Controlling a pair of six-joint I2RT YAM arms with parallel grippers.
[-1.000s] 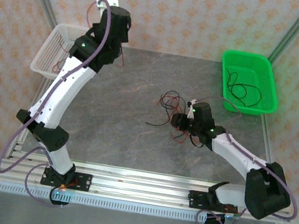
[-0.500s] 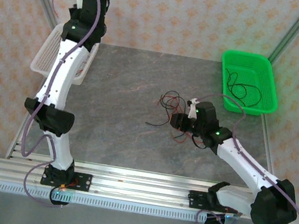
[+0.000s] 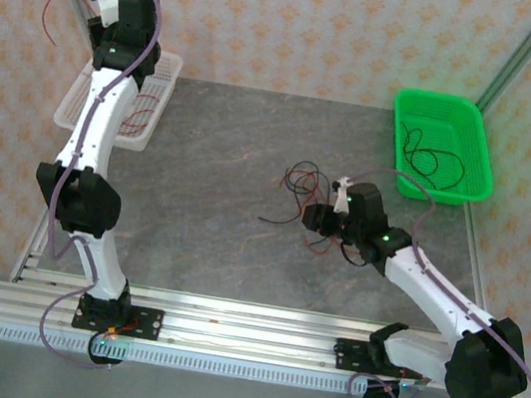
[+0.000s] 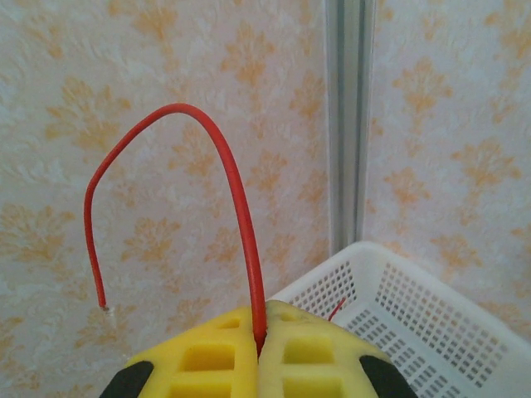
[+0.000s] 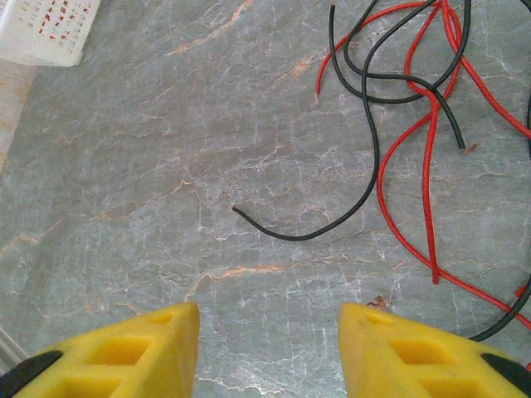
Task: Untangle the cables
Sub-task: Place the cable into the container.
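Observation:
My left gripper (image 3: 101,13) is raised high over the far end of the white basket (image 3: 168,70), near the back wall. It is shut on one red cable (image 4: 222,157), which arches up and left out of the yellow pads (image 4: 207,356) with its free end hanging down. A tangle of red and black cables (image 3: 301,180) lies mid-table. My right gripper (image 3: 316,219) hovers low just in front of the tangle, open with bare table between its fingers (image 5: 390,348). A black cable end (image 5: 328,230) curls ahead of it, and the tangle (image 5: 415,91) lies beyond.
The white basket (image 4: 431,290) at the back left holds red cables (image 3: 136,123). A green basket (image 3: 477,142) at the back right holds black cables (image 3: 423,158). Metal frame posts stand at the back corners. An aluminium rail runs along the near edge.
My left arm swung left and slightly down, from the table's back edge to over the white basket, carrying the red cable. The right arm rose slightly, its jaws unchanged.

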